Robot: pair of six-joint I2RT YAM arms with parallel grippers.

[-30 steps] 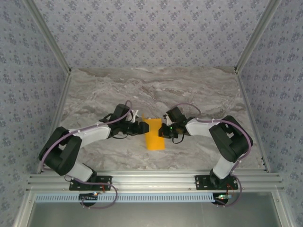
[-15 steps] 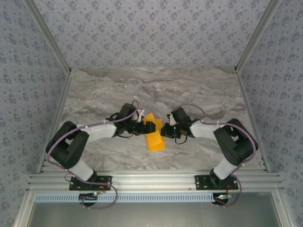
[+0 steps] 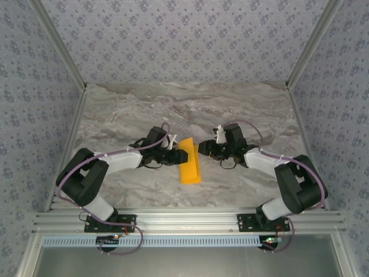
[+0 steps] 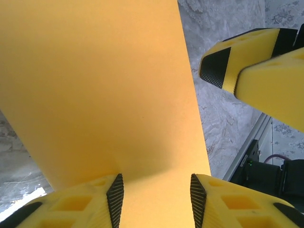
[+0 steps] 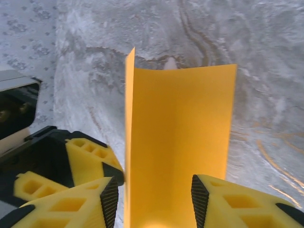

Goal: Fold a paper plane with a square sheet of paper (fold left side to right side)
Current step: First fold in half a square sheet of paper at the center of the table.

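While the thin orange-yellow square sheet of paper (image 5: 185, 142) stands half-raised, the open left gripper (image 4: 156, 187) should sweep its flap rightward. The right gripper (image 5: 151, 194), jaws also apart, must clear.

The square sheet of paper (image 3: 189, 166) is plain orange-yellow with no print, and it has a slightly deeper orange shade along its right side. The desk (image 3: 144, 109) has a marble pattern of grey and white, with thin brownish veins. The walls (image 3: 184, 40) are pale grey-blue and covered by a small repeated flower pattern. The left gripper (image 4: 154, 190) and the right gripper (image 5: 154, 194) both have bright yellow fingers (image 4: 237, 209), and their pads (image 4: 115, 194) are black with a fine ribbed texture. The arms (image 3: 121, 161) are white with black joints, and light purple cables (image 3: 69, 173) run along them. The rails (image 3: 190, 219) at the near edge are silver-grey.
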